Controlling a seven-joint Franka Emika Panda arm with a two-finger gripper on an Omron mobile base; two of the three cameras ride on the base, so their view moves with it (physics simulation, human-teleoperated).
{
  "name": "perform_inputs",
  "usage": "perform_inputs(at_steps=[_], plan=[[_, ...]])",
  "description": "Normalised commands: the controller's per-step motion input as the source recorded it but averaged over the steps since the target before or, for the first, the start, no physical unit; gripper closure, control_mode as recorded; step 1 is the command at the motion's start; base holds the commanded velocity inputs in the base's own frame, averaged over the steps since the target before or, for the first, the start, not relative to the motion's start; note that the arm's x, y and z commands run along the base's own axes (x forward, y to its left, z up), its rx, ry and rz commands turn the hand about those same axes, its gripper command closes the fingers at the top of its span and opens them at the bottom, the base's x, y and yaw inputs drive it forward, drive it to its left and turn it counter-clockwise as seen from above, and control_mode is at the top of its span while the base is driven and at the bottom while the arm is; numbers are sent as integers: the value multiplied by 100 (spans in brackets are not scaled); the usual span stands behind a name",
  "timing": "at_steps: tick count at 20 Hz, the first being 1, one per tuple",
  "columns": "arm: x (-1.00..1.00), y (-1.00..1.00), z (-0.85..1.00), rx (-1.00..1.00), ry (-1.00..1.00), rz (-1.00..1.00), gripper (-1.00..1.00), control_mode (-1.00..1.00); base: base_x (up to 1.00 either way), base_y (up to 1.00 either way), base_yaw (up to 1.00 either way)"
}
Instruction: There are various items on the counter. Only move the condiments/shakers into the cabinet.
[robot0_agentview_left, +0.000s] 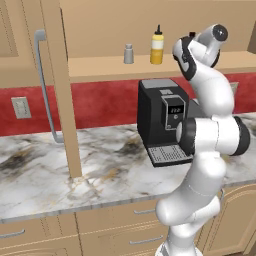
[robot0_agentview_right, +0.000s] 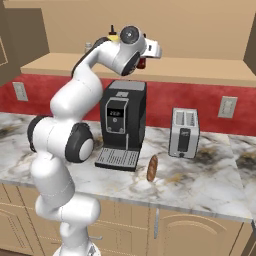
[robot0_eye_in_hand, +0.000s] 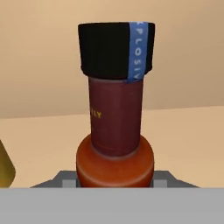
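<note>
Jaws closed round the base of the small dark red sauce bottle with the black cap (robot0_eye_in_hand: 116, 118), one fingertip either side, bottle upright and dead centre in the hand view. Low grip, probably to keep the tall neck from tipping and to let the base meet the shelf flat.

High above the boxy black coffee machine (robot0_agentview_left: 160, 120), over the plain inner shelf of the light tan wooden wall cabinet (robot0_agentview_left: 100, 67). Impossible to tell whether the base already touches the shelf or hangs just clear of it.

Also above the coffee machine, a little to its left: yellow squeeze bottle with the black nozzle (robot0_agentview_left: 157, 47) and small grey cylindrical shaker (robot0_agentview_left: 128, 54), both standing on that shelf, apart from each other. Two condiments home, then, and by the look of it the third being set in line beside the yellow one.

Down on the marble-patterned worktop (robot0_agentview_left: 45, 170), just right of the coffee machine: brown sausage-like food (robot0_agentview_right: 152, 168), lying flat. No condiment, so rightly left where it lies. Silver toaster (robot0_agentview_right: 184, 132) further right of the coffee machine, no part of the job.

Well left of the coffee machine, cabinet door swung open, long grey bar handle (robot0_agentview_left: 44, 85) facing out, giving the arm free entry.

Next, presumably: lower until seated, then release without knocking the yellow neighbour.
</note>
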Motion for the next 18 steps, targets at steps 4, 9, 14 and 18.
perform_inputs(at_steps=[4, 9, 14, 18], plan=[[36, 0, -17, 0, 0, 0, 100, -100, 0, 0, 0], [24, 0, -11, 0, 0, 0, 100, -100, 0, 0, 0], [11, 0, -4, 0, -1, 0, -100, -100, 0, 0, 0], [0, 0, 0, 0, 0, 0, -100, -100, 0, 0, 0]])
